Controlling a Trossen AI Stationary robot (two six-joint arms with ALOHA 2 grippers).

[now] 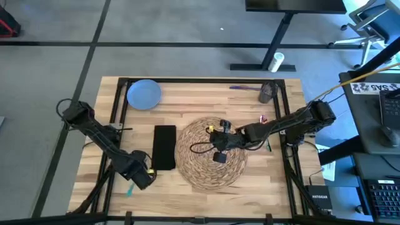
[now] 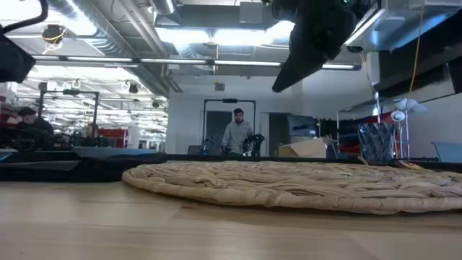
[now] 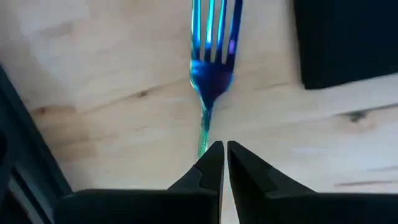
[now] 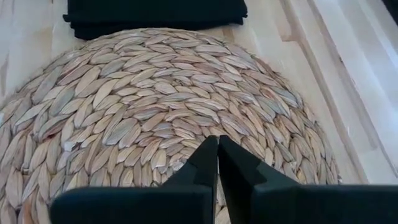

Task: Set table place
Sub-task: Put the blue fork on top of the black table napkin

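Note:
The round woven placemat (image 1: pixel 211 153) lies in the middle of the table (image 1: pixel 187 194). My right gripper (image 4: pixel 217 149) hangs shut above the placemat (image 4: pixel 155 106), clear of it in the low view (image 2: pixel 310 43). A black napkin (image 1: pixel 164 147) lies flat to the left of the placemat. The teal fork (image 3: pixel 210 68) lies flat on the wood near the table's front left. My left gripper (image 3: pixel 222 155) is shut right over the fork's handle. The pale blue plate (image 1: pixel 144 94) sits at the far left, and a grey cup (image 1: pixel 267 92) stands at the far right. My left gripper stands with its shut fingertips beside the fork's thin handle (image 3: pixel 203 134), which runs under the tip of one finger (image 3: pixel 208 163). Whether the finger touches the handle I cannot tell. The fork lies flat on the table, tines pointing away from the fingers.
A purple-handled piece of cutlery (image 1: pixel 240 88) lies by the cup at the far edge. Small red (image 1: pixel 262 119) and green (image 1: pixel 269 147) items lie right of the placemat, partly under the right arm. Black frame rails (image 1: pixel 119 106) run along the table's sides. A person (image 2: pixel 237 133) stands in the room behind.

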